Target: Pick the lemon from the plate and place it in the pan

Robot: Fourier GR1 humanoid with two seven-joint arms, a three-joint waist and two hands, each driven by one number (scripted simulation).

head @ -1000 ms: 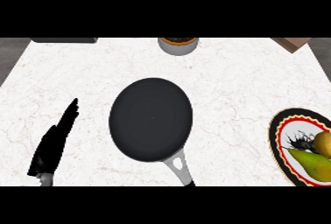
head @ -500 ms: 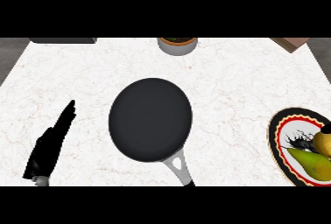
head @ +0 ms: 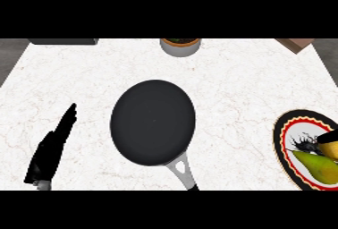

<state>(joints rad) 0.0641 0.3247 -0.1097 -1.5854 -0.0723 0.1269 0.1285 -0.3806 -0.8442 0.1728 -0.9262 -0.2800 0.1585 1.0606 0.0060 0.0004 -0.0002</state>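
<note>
Well apart, the lemon (head: 328, 146) sits plated; left hand (head: 51, 150) rests with fingers straight.

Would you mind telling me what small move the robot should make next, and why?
Probably bring the right robot hand, just in view at the right edge, further over the plate. The lemon lies there beside a pear, the pan is empty, and the left robot hand rests open far left.
</note>
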